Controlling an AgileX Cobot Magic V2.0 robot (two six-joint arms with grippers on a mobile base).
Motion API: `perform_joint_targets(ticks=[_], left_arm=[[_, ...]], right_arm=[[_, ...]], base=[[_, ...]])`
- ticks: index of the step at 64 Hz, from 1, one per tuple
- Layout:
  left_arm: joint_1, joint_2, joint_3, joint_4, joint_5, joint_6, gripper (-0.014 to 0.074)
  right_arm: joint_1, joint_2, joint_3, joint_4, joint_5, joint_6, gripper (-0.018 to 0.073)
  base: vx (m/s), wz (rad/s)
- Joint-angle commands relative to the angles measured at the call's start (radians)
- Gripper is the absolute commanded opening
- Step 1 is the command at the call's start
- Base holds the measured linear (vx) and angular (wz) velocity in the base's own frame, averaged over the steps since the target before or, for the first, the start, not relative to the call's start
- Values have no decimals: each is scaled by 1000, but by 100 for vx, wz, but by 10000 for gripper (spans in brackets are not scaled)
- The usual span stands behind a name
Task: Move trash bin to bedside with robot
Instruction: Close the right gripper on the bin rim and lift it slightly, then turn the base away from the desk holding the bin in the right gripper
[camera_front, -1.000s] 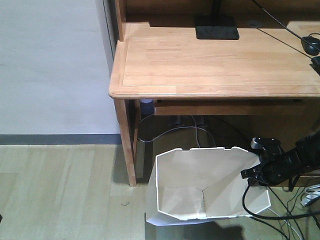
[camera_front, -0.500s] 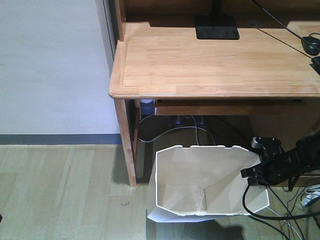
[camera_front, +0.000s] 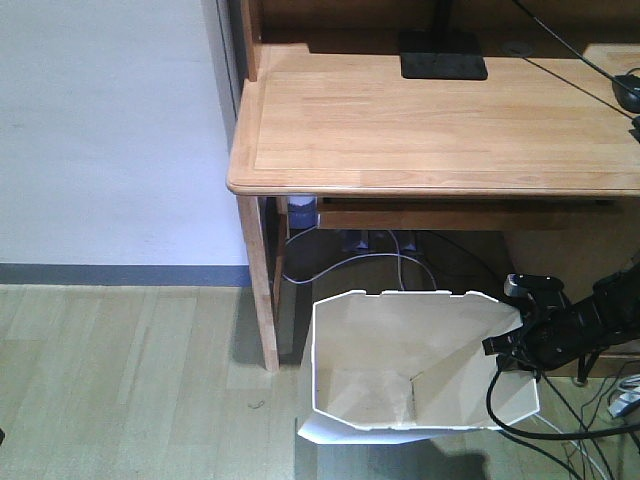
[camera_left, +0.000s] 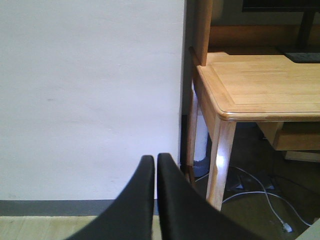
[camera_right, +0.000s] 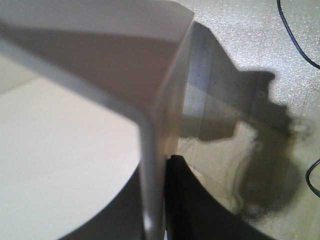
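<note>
The white trash bin (camera_front: 455, 385) with its angular rim and cream inside hangs tilted above the wood floor in front of the desk. My right gripper (camera_front: 506, 351), at the end of the robot's black arm (camera_front: 590, 318), is shut on the bin's right rim. In the right wrist view the thin bin wall (camera_right: 150, 150) runs between the two black fingers of that gripper (camera_right: 159, 200). My left gripper (camera_left: 156, 161) is shut on nothing and faces the white wall. The bedside is out of view.
A wooden desk (camera_front: 440, 120) stands just behind the bin, its front leg (camera_front: 260, 290) left of the bin. Black and white cables (camera_front: 580, 440) lie on the floor at the right and under the desk. A white wall (camera_front: 110, 130) with a grey baseboard fills the left.
The desk and wall have slid to the right in the front view, while the bin and my right gripper keep the same place in the frame. The grip on the rim is unchanged.
</note>
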Motion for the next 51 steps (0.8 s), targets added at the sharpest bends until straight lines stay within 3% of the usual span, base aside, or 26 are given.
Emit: perform_joint_targets(ticks=[1,22,51], left_arm=[[-2,-14,19,-3,-69,-4,-6],[-2,-14,19,-3,-69,-4,-6],[-2,-14,19,-3,-69,-4,-6]], right_arm=[[-2,-76,-10,39,187,1,-5],[-2,-76,-10,39,188,1,-5],[-2,-76,-10,39,193,1,-5]], base=[[-3,11],[-5,22],[-5,46]])
